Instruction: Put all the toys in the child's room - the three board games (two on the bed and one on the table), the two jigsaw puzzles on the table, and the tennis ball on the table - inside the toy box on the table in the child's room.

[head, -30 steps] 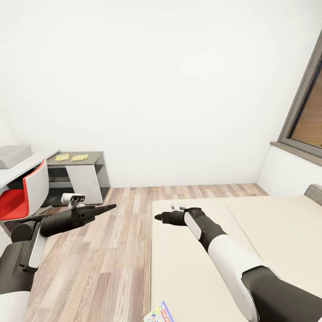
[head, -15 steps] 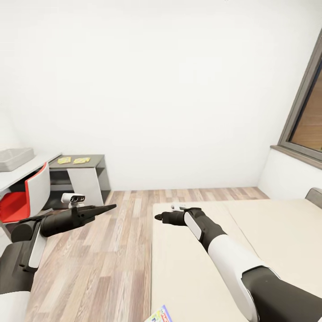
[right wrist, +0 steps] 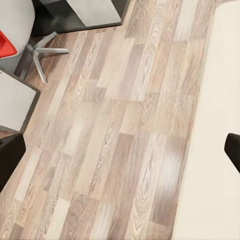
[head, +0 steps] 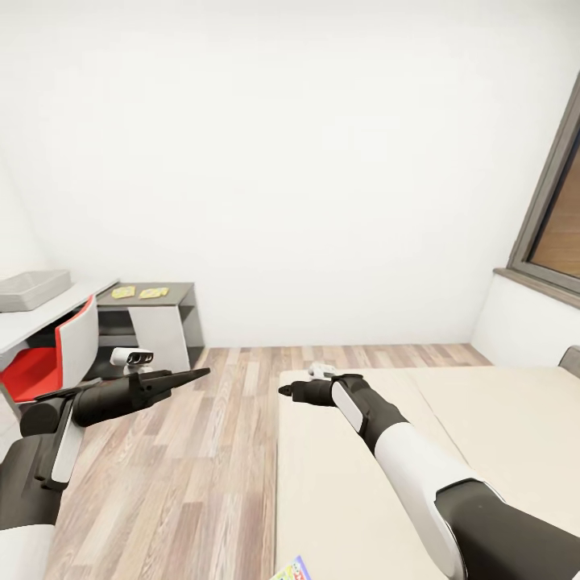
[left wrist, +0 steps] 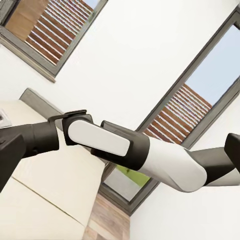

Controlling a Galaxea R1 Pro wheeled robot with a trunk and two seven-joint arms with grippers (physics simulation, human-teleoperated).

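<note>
My left gripper [head: 201, 371] looked pinched shut and empty at centre left; my right gripper [head: 283, 391] hung with fingers spread wide over the bed [head: 515, 419]; one board game [head: 292, 572] peeked at the bottom edge; two jigsaw puzzles [head: 138, 292] lay at left near the toy box [head: 31, 288]; nothing looked packed yet.

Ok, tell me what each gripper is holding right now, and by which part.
Nothing is held. The left gripper and the right gripper both hang in the air with no object between their fingers; the board game lies untouched on the bed.
</note>
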